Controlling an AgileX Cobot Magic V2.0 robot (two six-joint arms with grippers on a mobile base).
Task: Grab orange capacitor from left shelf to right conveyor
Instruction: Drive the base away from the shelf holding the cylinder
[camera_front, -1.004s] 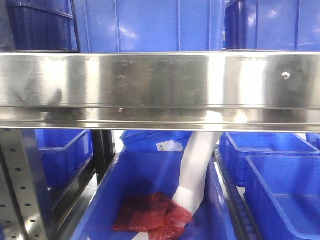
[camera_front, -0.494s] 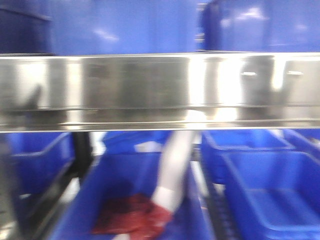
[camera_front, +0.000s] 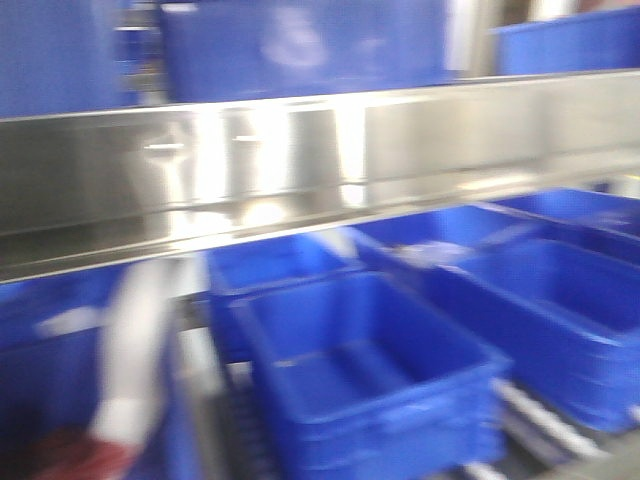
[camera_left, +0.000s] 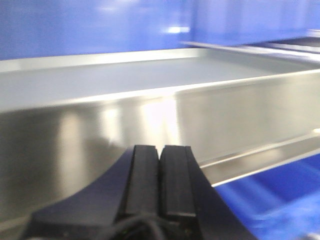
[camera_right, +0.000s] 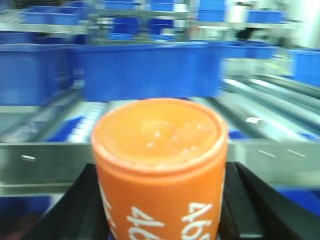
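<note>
My right gripper (camera_right: 160, 205) is shut on the orange capacitor (camera_right: 160, 150), an orange cylinder with white print; its black fingers (camera_right: 82, 210) press both sides. My left gripper (camera_left: 160, 150) is shut and empty, its black pads together, right in front of the shelf's steel rail (camera_left: 100, 130). The left shelf's brushed front rail (camera_front: 300, 170) runs across the front view, tilted and blurred. The right conveyor is out of view.
Blue plastic bins (camera_front: 370, 370) sit under the rail, more (camera_front: 300, 45) above it. A white sleeve-like object (camera_front: 135, 350) and a red patch (camera_front: 70, 455) lie at lower left. In the right wrist view, blue bins (camera_right: 145, 70) and steel roller tracks (camera_right: 270, 100) lie ahead.
The front view has swung right: the bin with the red item and white object slid to the lower left, new blue bins came in at right, and the rail now looks tilted.
</note>
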